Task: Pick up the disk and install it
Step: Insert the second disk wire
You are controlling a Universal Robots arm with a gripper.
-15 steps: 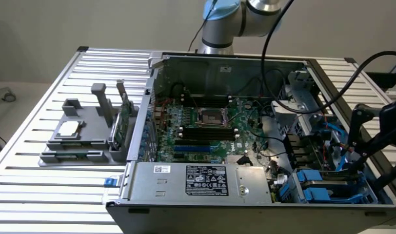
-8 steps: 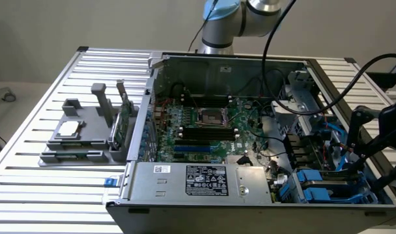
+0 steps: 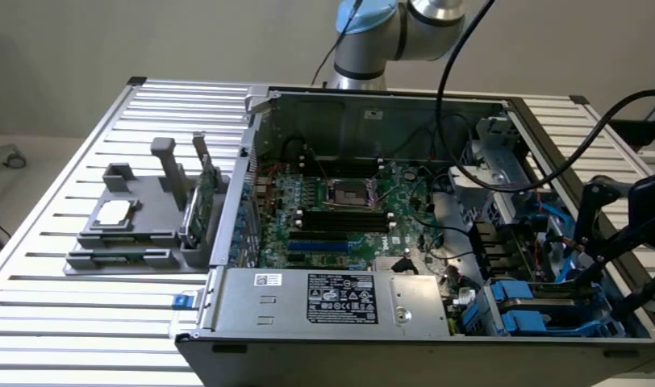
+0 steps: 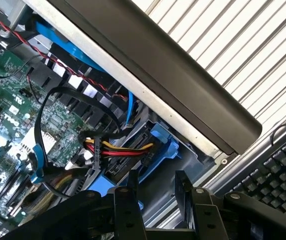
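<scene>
Wrist view: pincer (image 4: 157,181) apart, empty, near the blue-framed disk (image 4: 163,141) (exterior view: white power-supply label (image 3: 342,296) illegible)

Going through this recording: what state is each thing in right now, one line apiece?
Computer case: lid off, lying open on the table.
Disk: in its blue frame, seated inside the case, not held.
Gripper: jaws open, empty, close over the disk.
Green card: standing upright in the grey holder.
Chip: lying flat on the grey holder.
</scene>
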